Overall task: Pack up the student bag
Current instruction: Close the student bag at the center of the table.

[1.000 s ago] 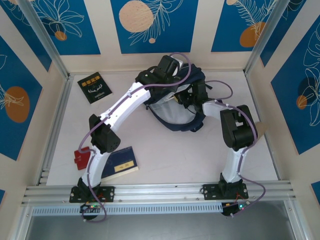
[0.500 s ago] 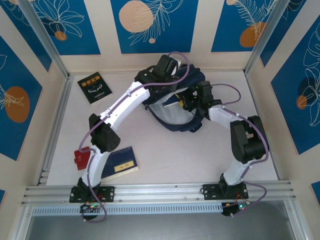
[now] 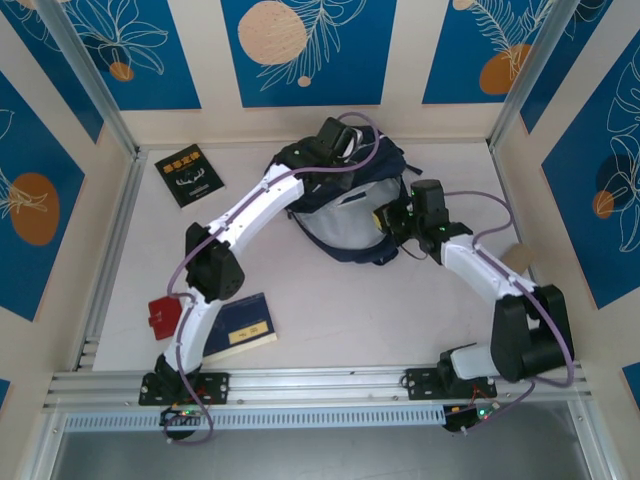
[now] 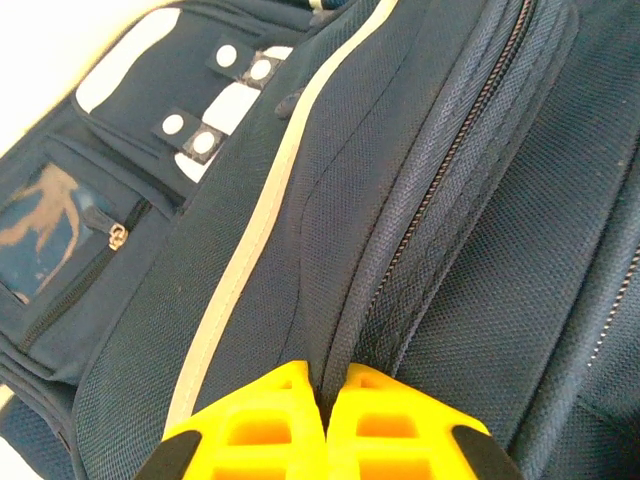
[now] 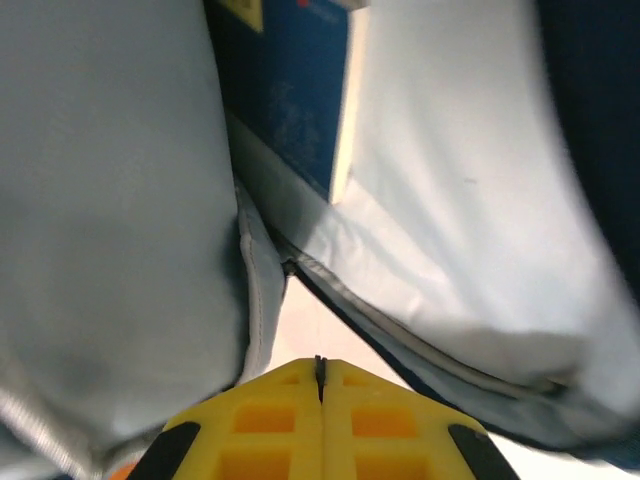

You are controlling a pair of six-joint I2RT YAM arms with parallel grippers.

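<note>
Beside the student bag [image 3: 350, 222], our right jaws have withdrawn shut and empty, a blue book [image 5: 290, 90] inside; left jaws pinch its seam.

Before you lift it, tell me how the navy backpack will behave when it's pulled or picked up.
Likely floppy: the student bag lies slumped, and a fold of its fabric is pinched in the left gripper. Lifted there, it would probably drape rather than hold shape. A blue book inside may slide and shift the weight.
</note>
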